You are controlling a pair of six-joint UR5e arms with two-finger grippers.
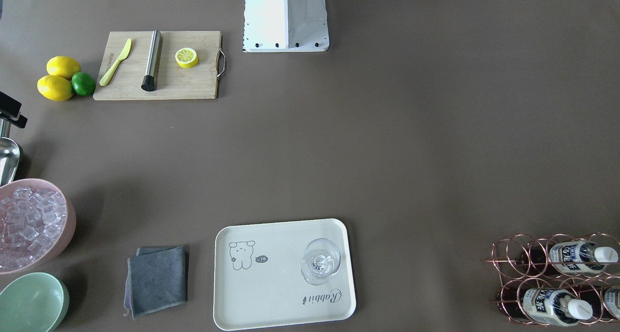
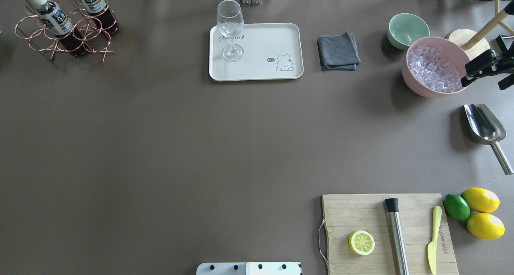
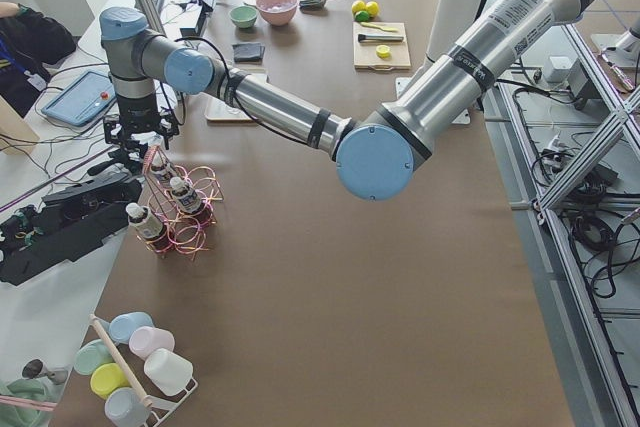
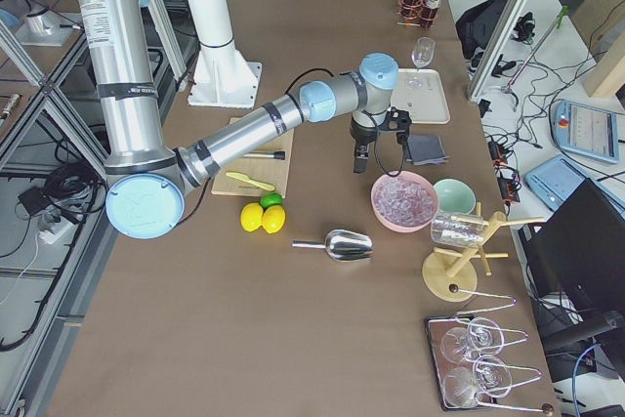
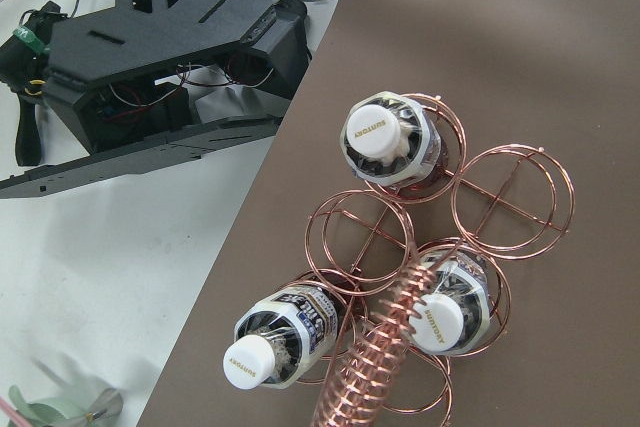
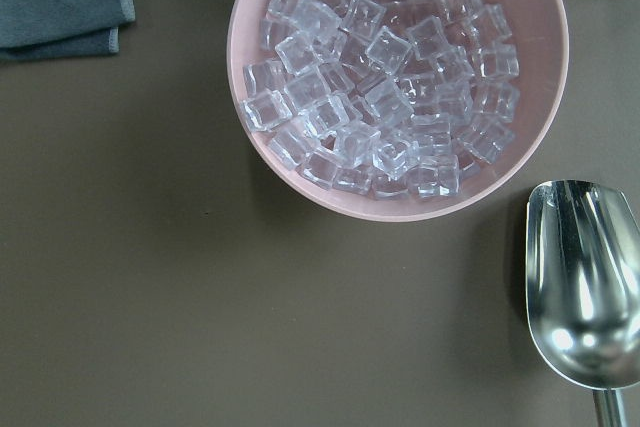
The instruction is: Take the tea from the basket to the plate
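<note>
Three tea bottles stand in the copper wire basket (image 5: 510, 197) at the table's corner: one (image 5: 385, 137) at the top, one (image 5: 275, 342) at the lower left, one (image 5: 445, 312) by the coiled handle. The basket (image 2: 28, 28) also shows in the overhead view. The cream tray (image 2: 261, 46) holds a wine glass (image 2: 230, 26). My left gripper (image 3: 142, 152) hovers over the basket; it is open and empty. My right gripper (image 2: 482, 83) is open and empty above the pink ice bowl (image 2: 435, 68).
A grey cloth (image 2: 338, 51) lies right of the tray, with a mint-green bowl (image 2: 407, 29) beyond it. A metal scoop (image 2: 486, 126) lies near the ice bowl. A cutting board (image 2: 413, 210) with a lemon half, muddler and knife, plus lemons (image 2: 480, 199) and a lime, sits near my base.
</note>
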